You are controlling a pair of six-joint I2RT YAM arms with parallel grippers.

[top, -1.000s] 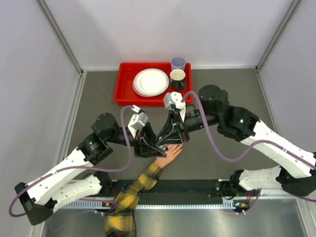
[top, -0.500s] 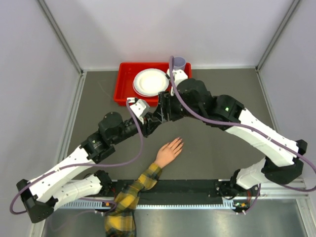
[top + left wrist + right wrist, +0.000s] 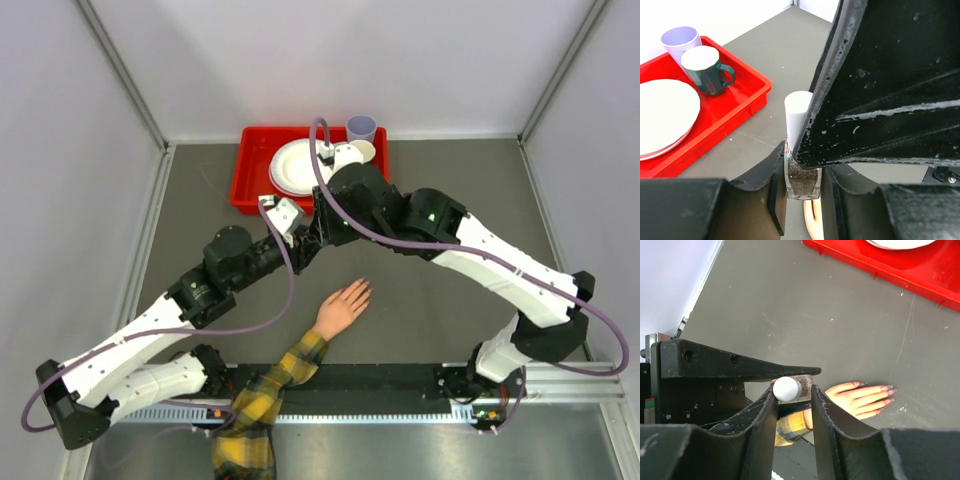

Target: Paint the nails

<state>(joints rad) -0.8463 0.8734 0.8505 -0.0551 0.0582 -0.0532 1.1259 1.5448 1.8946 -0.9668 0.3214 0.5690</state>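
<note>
A pale peach mannequin hand (image 3: pixel 343 305) in a yellow-and-black plaid sleeve lies flat on the matte grey worktop (image 3: pixel 200 200). Its tiny nails (image 3: pixel 888 388) look pinkish. Behind it, a red plastic tray (image 3: pixel 250 185) carries a white plate (image 3: pixel 290 165). Near the hand, the left gripper (image 3: pixel 802 187) clamps a small clear glass bottle (image 3: pixel 801 175). The right gripper (image 3: pixel 792 390) straddles the bottle's white round cap (image 3: pixel 785 388); whether it pinches the cap I cannot tell.
</note>
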